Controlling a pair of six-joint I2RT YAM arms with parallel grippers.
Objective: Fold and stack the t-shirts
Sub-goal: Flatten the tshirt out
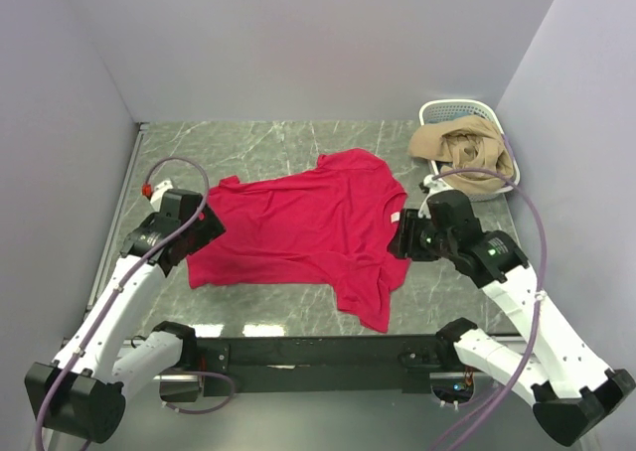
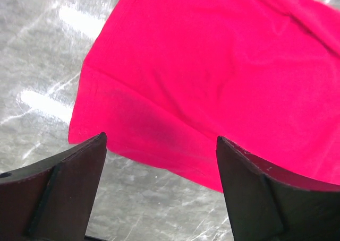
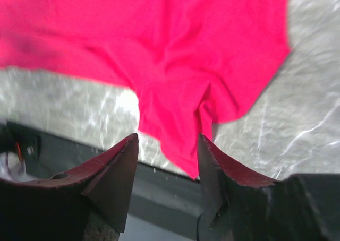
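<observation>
The red t-shirt [image 1: 308,227] lies spread on the grey marbled counter [image 1: 248,143], midway between the two arms. It lies sideways: the straight hem points toward the left arm, and the neck edge, with a small white label [image 1: 395,216], points toward the right arm. One sleeve extends toward the far wall. The other sleeve extends toward the near edge of the counter and is creased.

The left fingers [image 1: 212,228] are positioned at the hem corner of the t-shirt. In the left wrist view they stand wide apart. The cloth corner and bare counter show in the gap between them, and nothing is clamped.

The right fingers [image 1: 397,240] are positioned at the neck edge, just beside the label. In the right wrist view they are parted and released. The creased near sleeve shows beyond the gap and is not pinched.

A white lattice basket [image 1: 429,110] stands in the far right corner of the counter. A tan cloth [image 1: 459,148] is heaped in it and hangs over its rim. What kind of garment it is cannot be told.
</observation>
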